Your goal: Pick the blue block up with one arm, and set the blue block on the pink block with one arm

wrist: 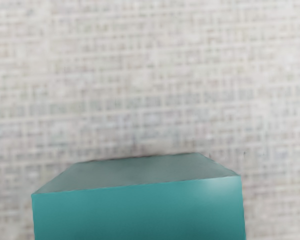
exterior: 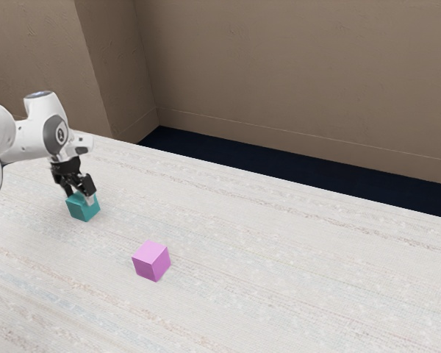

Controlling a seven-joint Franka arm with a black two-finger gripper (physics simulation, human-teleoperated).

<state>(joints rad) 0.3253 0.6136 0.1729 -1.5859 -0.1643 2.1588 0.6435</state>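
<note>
Here, the black two-finger tool point(exterior: 81, 193) sits low on a teal-blue cube block point(exterior: 83, 208) at the far left of the pale, woven-textured desk point(exterior: 279, 257).

Nearest, the plain pink cube block point(exterior: 151, 260) stands alone with its top bare, well apart from the blue block and toward the exterior view's right, so the stacking is not yet done. Farther back, the white arm point(exterior: 37, 136) reaches down to the blue block, probably to take it by two opposite sides. Whether the tool is gripping or open, I cannot tell. The blue block seems to rest on the desk. The wrist view adds the block's top and one side face point(wrist: 140, 205) just under the hand, with desk weave point(wrist: 140, 75) beyond. The exterior view supplies the pink block's position and, farthest, dark floor point(exterior: 316, 173) and beige wall point(exterior: 301, 66).
</note>
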